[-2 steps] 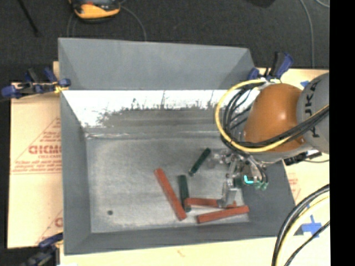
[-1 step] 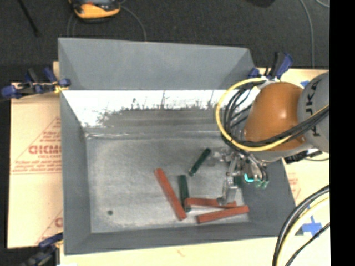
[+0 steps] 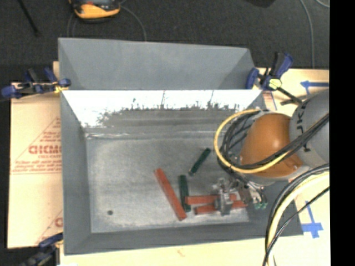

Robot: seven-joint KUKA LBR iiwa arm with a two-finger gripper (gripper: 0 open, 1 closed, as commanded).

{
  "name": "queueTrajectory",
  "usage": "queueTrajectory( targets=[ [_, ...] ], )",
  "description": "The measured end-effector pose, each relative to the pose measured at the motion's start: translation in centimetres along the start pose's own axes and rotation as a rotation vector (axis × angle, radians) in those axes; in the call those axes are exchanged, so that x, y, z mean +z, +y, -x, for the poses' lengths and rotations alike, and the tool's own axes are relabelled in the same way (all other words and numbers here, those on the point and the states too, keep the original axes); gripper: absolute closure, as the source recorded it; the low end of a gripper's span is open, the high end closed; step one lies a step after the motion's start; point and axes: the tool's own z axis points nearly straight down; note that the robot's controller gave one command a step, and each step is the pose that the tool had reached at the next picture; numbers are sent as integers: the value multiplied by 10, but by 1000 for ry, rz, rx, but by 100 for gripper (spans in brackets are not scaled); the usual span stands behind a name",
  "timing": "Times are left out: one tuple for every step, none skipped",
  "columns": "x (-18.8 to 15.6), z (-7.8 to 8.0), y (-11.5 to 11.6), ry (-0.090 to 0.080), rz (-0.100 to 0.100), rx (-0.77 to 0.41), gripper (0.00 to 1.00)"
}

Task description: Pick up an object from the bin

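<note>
Gripper (image 3: 224, 199) low over a short red bar, in a crowded corner of the bin (image 3: 161, 107)

The long red stick (image 3: 169, 194) lies slantwise on the floor. The likely target, a shorter red bar (image 3: 204, 209), runs rightward from that stick's lower end and passes under the gripper. Whether the gripper is spread or closed cannot be told, because its metal merges with the bar beneath it. A dark green stick (image 3: 183, 187) lies just right of the long red stick, its lower end at or against the bar. A second green stick (image 3: 199, 160) lies up and to the right, apart from the rest. The main risk, in my judgement, is a shallow or off-centre pinch: a thin bar lying flat could squirt out or swing on lifting. The green neighbour may also get nudged or caught along with it, and the bin wall just below the long stick leaves little room.
</note>
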Motion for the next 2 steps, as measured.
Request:
queueTrajectory(
  targets=[
    [0,0,0,0,0,-1,100],
    [-164,28,-28,-8,-2,24,100]
  ],
)
